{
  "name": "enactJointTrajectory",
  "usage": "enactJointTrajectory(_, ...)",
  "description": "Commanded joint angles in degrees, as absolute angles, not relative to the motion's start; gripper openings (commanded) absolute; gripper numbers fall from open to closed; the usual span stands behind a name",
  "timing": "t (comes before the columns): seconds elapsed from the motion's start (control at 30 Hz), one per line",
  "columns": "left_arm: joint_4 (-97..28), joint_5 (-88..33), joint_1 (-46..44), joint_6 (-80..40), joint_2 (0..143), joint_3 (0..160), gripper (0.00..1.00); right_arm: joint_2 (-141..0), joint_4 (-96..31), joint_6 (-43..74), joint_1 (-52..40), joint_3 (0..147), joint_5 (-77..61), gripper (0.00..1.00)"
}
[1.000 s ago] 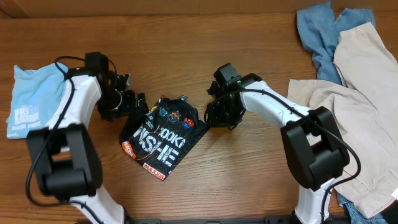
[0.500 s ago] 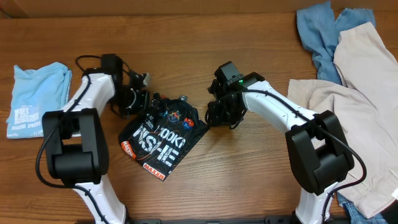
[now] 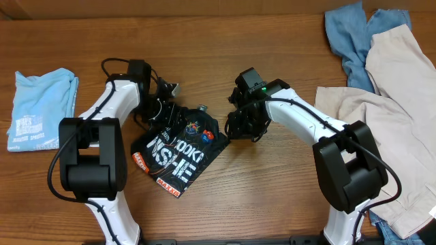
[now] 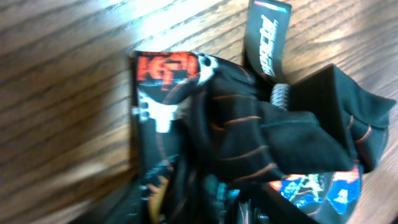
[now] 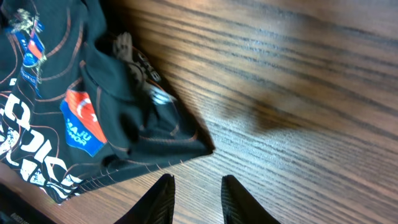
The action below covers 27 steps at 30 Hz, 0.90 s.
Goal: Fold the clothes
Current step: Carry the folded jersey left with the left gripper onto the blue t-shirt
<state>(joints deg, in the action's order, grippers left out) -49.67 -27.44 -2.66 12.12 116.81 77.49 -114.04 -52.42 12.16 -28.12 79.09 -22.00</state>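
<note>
Overhead, the surface [image 3: 272, 204] is evenly, warmly lit and sharp, with only soft, short shadows. The left wrist view is smeared with blur, the black garment [image 4: 249, 143] soft-edged, with glare streaking the wood along the top edge. The right wrist view is crisper, with a dim shadow patch at centre-right.

A brown wooden tabletop with fine dark grain lines [image 3: 204, 41] fills the overhead view from edge to edge, the grain running left to right. Even light falls from above. Both wrist views show pale, glossy sheen across the wood.
</note>
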Motion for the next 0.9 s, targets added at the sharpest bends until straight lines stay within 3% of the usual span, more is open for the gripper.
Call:
enactJointTrajectory(0.0, -49.12, -27.35, -3.14, 12.93, 117.78, 77.25, 0.38, -111.50, -52.69, 12.16, -27.88, 80.03, -20.97, 0.29)
enactJointTrajectory(0.1, -49.19, -26.11, -3.14, 12.91, 117.78, 77.25, 0.20, -110.34, -53.06, 12.16, -27.88, 80.03, -18.74, 0.29)
enactJointTrajectory(0.23, -49.25, -23.68, -3.11, 12.86, 117.73, 77.49, 0.06, -107.50, -53.78, 12.16, -27.88, 80.05, -16.08, 0.29)
enactJointTrajectory(0.47, -54.98, -14.68, 0.75, 8.51, 116.75, 82.85, 0.04, -100.22, -58.96, 12.16, -26.48, 81.58, -11.49, 0.29)
enactJointTrajectory(0.87, -67.75, -5.56, 16.25, 10.28, 115.04, 98.43, 0.04, -84.75, -63.66, 12.16, -23.38, 81.89, -3.88, 0.29)
